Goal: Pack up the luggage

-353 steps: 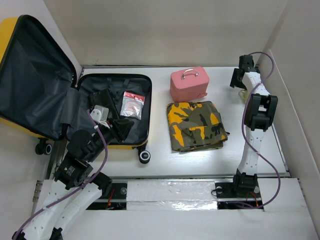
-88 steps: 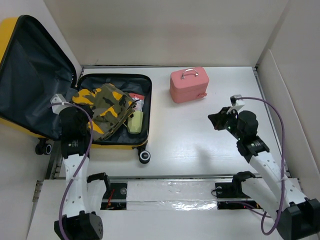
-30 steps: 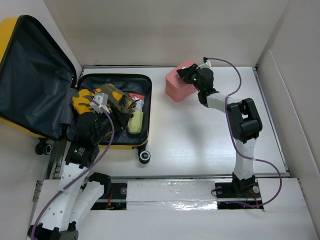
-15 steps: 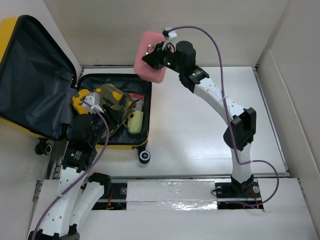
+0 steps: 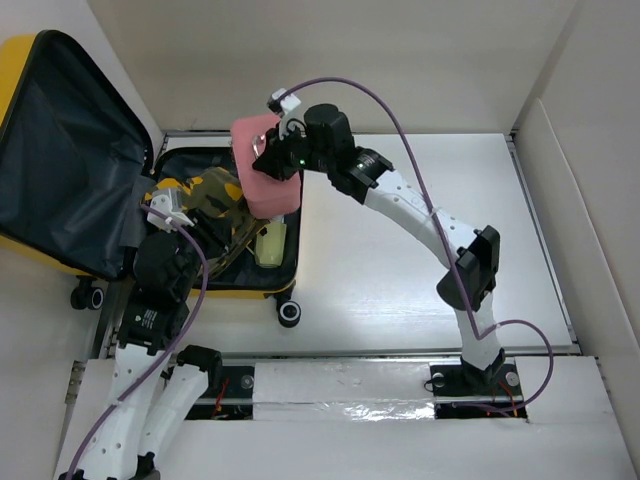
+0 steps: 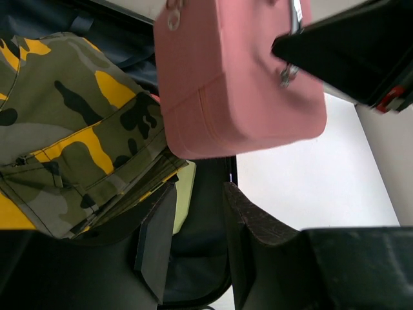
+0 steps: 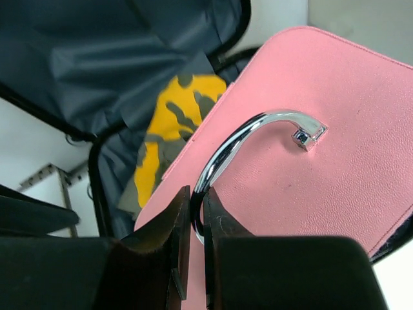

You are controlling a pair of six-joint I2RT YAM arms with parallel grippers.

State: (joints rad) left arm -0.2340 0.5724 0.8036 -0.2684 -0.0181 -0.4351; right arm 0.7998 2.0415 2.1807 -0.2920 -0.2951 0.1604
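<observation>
Right jaws are pressed nearly together, pinching the chrome handle (image 7: 227, 142) of the pink case (image 5: 268, 182). Only the right wrist view shows this bite; in the top view the wrist hides it. The case hangs tilted over the far right part of the luggage (image 5: 70, 170).

Left jaws are mostly shut with nothing between them, low over the near part of the shell. Their gap is plain only in the left wrist view. That view also shows the case's underside above a camouflage cloth (image 6: 71, 142); whether the two touch cannot be told.

The luggage lies open at the left end of the bench (image 5: 400, 270), base shell flat, lid thrown back to the left and leaning up. Its long axis runs near to far, with the wheels (image 5: 290, 313) at the near end toward the arm bases. The wheels show only from the top. The cloth and a pale yellow-green pack (image 5: 270, 243) lie in the shell.
</observation>
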